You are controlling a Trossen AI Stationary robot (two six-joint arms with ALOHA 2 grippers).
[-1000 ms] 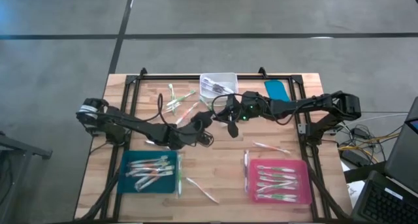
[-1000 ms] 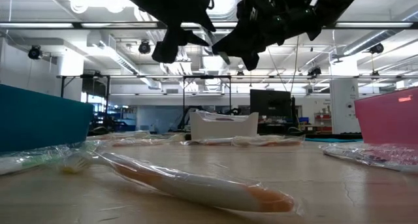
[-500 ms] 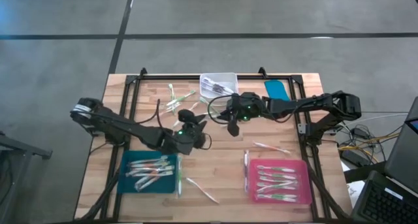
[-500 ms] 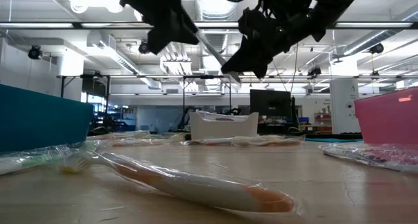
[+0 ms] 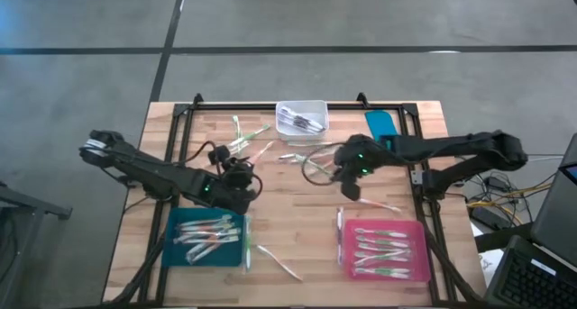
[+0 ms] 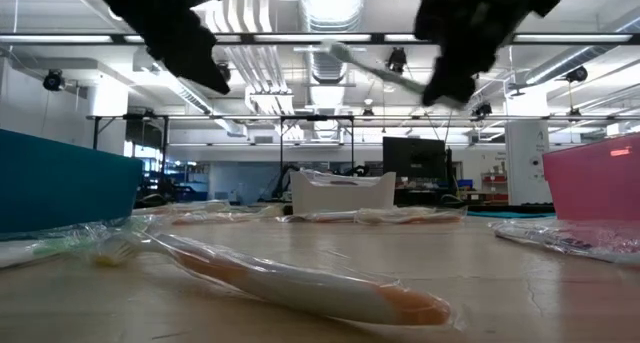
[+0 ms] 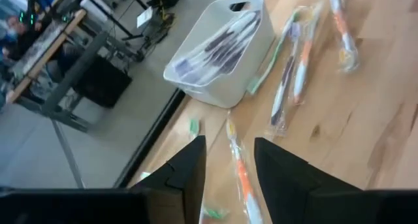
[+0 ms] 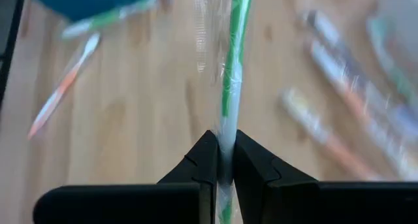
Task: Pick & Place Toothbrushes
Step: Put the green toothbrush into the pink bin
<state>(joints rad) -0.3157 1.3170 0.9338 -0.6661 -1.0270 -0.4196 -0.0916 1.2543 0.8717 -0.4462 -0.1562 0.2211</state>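
foreground: wrapped toothbrush (image 6: pixel 300 281) lying on the table (image 6: pixel 480 273)
left edge: teal tray (image 6: pixel 60 188)
right edge: pink tray (image 6: pixel 592 178)
far middle: white bin (image 6: pixel 341 192)
overhead: right gripper (image 6: pixel 455 78) pinching a raised toothbrush (image 6: pixel 375 68); left gripper (image 6: pixel 190 53) apart from it

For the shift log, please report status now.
Right gripper shut on green toothbrush, above table centre. Left gripper open, empty, near teal tray. Nothing in the way.

The wooden tabletop (image 5: pixel 297 210) carries a teal tray (image 5: pixel 206 238) and a pink tray (image 5: pixel 384 250) near the front edge, both holding wrapped toothbrushes (image 5: pixel 379 249). A white bin (image 5: pixel 302 117) and a flat blue object (image 5: pixel 381 124) sit at the back, with more loose toothbrushes scattered between.
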